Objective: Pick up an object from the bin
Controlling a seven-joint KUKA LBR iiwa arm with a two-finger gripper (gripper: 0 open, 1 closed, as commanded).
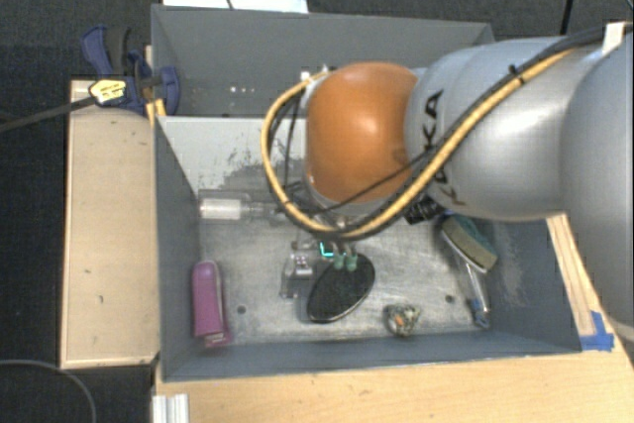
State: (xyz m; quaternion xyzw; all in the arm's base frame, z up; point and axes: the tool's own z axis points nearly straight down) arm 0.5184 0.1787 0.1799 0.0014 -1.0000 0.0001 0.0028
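My gripper (344, 262) reaches down under the orange cover to the middle of the bin floor. Its green-tipped fingers touch the top edge of a black oval disc (339, 293) lying flat there. Nothing shows between them. A small grey metal piece (294, 274) lies just left of the fingers. A small crumpled brownish lump (401, 318) sits to the right of the disc near the front wall.
A purple cylinder (207, 301) lies at the front left. A clear plastic tube (226, 208) rests at the back left. A brush-like tool with a blue handle (470, 263) lies along the right side, partly hidden by the arm.
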